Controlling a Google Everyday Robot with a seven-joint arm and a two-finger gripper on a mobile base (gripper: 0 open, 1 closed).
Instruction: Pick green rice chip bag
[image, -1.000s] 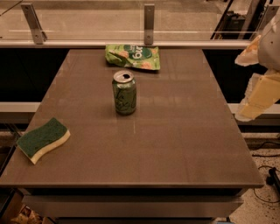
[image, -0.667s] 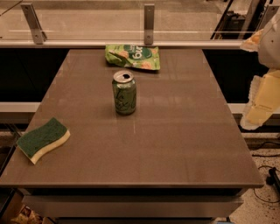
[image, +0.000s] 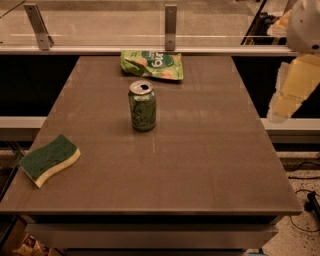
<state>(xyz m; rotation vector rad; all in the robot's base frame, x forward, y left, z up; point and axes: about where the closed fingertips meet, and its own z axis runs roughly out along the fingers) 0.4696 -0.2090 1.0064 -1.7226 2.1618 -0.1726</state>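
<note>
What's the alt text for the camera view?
A green rice chip bag lies flat at the far edge of a brown table, with an upright green soda can in front of it and a green-and-yellow sponge at the near left edge. The gripper hangs off the table's right side, touching nothing.

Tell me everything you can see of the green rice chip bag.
The green rice chip bag is a flat, crinkly light-green pouch with a dark-green round logo, white lettering and pale orange chip pictures. It lies flat near the table's far edge, behind the soda can, apart from it. Only the tabletop touches it. The pincer hangs beyond the table's right edge, far from it.
</note>
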